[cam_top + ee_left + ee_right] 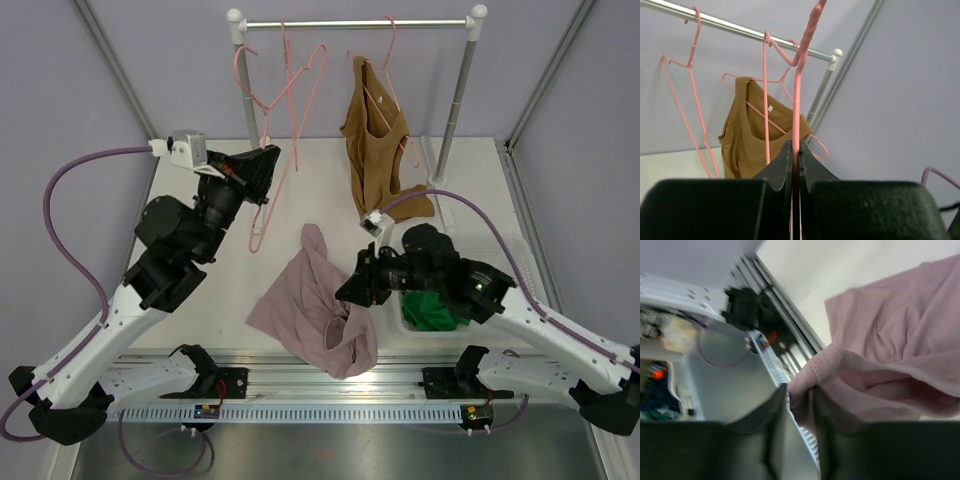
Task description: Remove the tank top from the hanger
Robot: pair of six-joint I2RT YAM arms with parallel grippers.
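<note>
Right gripper (800, 400) is opening around just the ribbed edge of the pink tank top (305, 300). That's the main worry: it's a skinny bit of fabric to hold, so a quick pull could let it slide right out.

The rest of the top is crumpled on the table (220, 290), and one lobe droops over the front rail (300, 375). Dragging it sideways could snag it there. If it's let go too near the edge, I'd guess the weight takes it over the side. It looks clear of the hanger to me, but the top view doesn't make that certain.

Left gripper (795, 152) has its fingers pressed together on one thin wire of a pink hanger (798, 95). A wire that thin can pivot in the grip, so the hanger might swing. Its hook runs out of frame in the wrist view, so I can't tell if it's on the rod (350, 22) or off. If it swings it could bump its neighbours, or knock the brown tank top (372, 150) down.

Counts, as best I can make out:
- Tank tops: two, the pink one on the table and the brown one hanging.
- Pink hangers: three. One is gripped, one is bare on the rod (700, 107), and one is under the brown top (771, 122).
- One rod.
- One clear bin (515, 250), with one bundle of green cloth (432, 312) in it, partly hidden by the right arm.
</note>
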